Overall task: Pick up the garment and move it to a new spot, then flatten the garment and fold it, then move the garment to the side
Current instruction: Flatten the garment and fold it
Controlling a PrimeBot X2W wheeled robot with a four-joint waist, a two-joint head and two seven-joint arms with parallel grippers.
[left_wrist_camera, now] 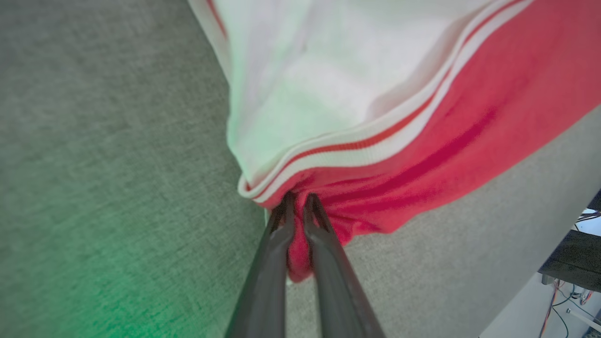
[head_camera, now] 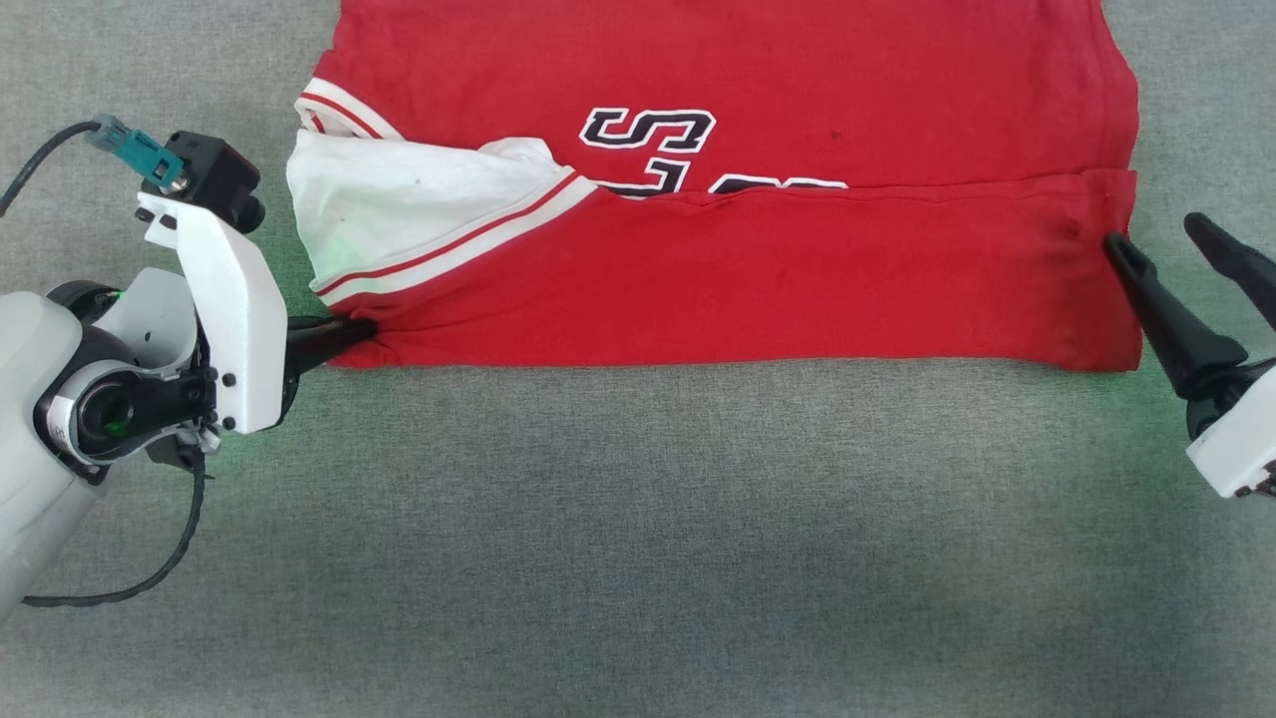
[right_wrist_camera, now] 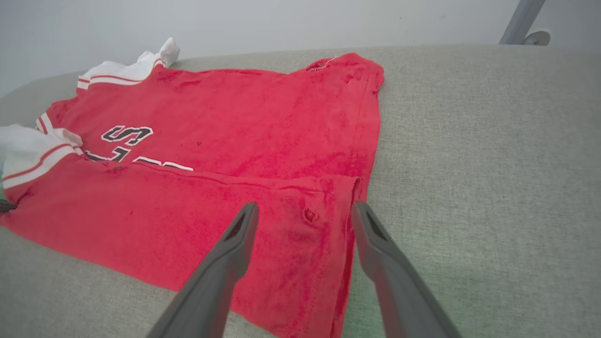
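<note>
The garment (head_camera: 738,279), bright red with a white sleeve panel and striped trim, lies spread on the grey surface with its near part folded over the black-and-white lettering. My left gripper (head_camera: 361,333) is shut on the garment's near left corner; in the left wrist view red cloth (left_wrist_camera: 300,253) bunches between the two dark fingers of the gripper (left_wrist_camera: 298,199). My right gripper (head_camera: 1156,231) stands open at the garment's right edge. In the right wrist view that gripper (right_wrist_camera: 304,211) straddles the right hem of the garment (right_wrist_camera: 281,141), with both fingers apart from the cloth.
The grey fabric surface (head_camera: 638,538) stretches wide in front of the garment. A metal pole (right_wrist_camera: 521,21) and a pale wall stand beyond its far edge. Cables and dark equipment (left_wrist_camera: 570,272) sit off the surface's edge in the left wrist view.
</note>
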